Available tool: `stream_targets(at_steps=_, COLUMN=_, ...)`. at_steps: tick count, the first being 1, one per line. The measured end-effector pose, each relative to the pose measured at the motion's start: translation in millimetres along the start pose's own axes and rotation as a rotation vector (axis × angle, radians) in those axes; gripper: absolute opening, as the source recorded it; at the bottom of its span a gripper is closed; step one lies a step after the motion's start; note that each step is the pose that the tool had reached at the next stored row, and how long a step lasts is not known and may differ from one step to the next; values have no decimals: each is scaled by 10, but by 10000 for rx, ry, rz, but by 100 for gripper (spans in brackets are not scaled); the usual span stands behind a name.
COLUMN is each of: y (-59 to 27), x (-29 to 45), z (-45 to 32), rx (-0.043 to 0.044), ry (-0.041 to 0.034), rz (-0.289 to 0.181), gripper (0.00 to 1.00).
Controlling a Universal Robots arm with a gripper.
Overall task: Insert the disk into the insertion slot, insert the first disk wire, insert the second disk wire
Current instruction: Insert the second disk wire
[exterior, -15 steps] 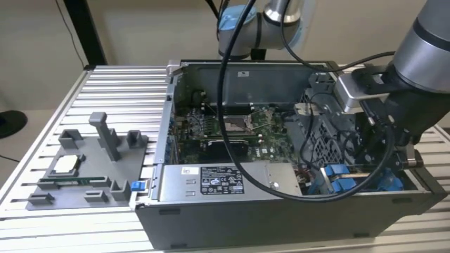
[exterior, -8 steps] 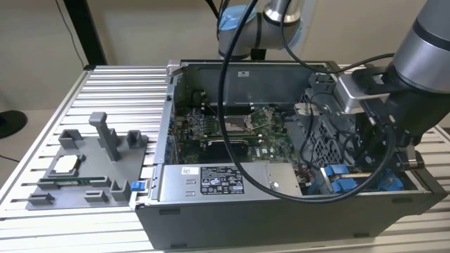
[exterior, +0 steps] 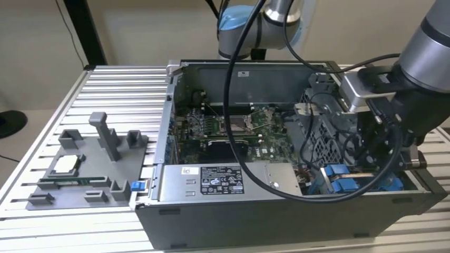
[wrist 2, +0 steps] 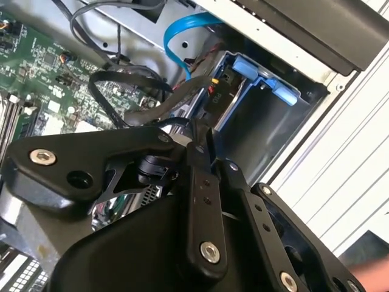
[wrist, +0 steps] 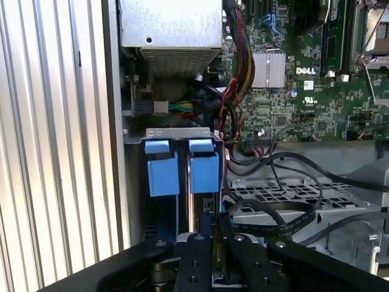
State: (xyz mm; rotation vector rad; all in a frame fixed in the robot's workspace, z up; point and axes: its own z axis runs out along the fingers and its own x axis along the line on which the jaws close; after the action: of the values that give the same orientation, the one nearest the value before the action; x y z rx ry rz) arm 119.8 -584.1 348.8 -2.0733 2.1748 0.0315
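Ribbed aluminium bench (exterior: 113,89) carries the open computer case (exterior: 281,221), with cables and metal parts around the insertion slot (wrist: 176,182) at its corner, where the end effector (wrist: 213,234) pinches a black connector (wrist 2: 219,91).

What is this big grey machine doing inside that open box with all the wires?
That is a robot arm reaching into an open computer case on a ribbed metal table. One picture is taken from a camera off the arm; the other two come from cameras riding near its wrist. The green board is the computer's main circuit board. The gripper is down by the blue rails of the insertion slot, with black cables around it. A grey tray of parts sits beside the case. I cannot tell whether it holds anything.
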Motion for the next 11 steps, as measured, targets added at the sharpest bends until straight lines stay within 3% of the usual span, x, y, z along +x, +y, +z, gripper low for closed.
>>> stream_targets(at_steps=7, y=-35, x=0, z=4, rx=-120, ry=-40, rz=23, gripper=0)
stream_targets(at_steps=11, y=-37, x=0, z=-19, rx=-204, ry=-130, rz=41, gripper=0)
